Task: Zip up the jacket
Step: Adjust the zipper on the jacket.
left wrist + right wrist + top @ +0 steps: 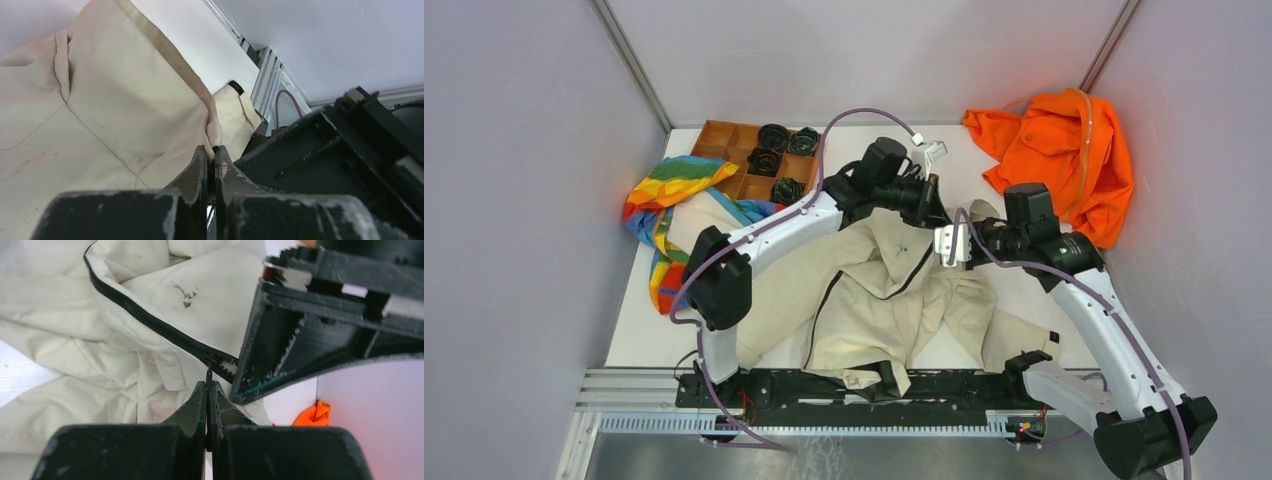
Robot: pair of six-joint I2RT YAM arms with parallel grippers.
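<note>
White table [639, 340] between grey walls. On a fold of the jacket [874, 290], left gripper [211, 150] pinched shut; just beside, right gripper [207, 385] closed on the zipper pull [209, 371]. Jacket spread across table centre, hem over near edge. Far left, wooden tray [724, 140] holding four dark round parts [773, 137]. Bare strip at near left. Small black chest logo [186, 294], not readable.

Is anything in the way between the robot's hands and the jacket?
No, nothing visible. The left gripper is pinched shut on the cream edge of the jacket. The right gripper is shut on a thin dark tab at the zipper, seemingly the zipper pull.
</note>
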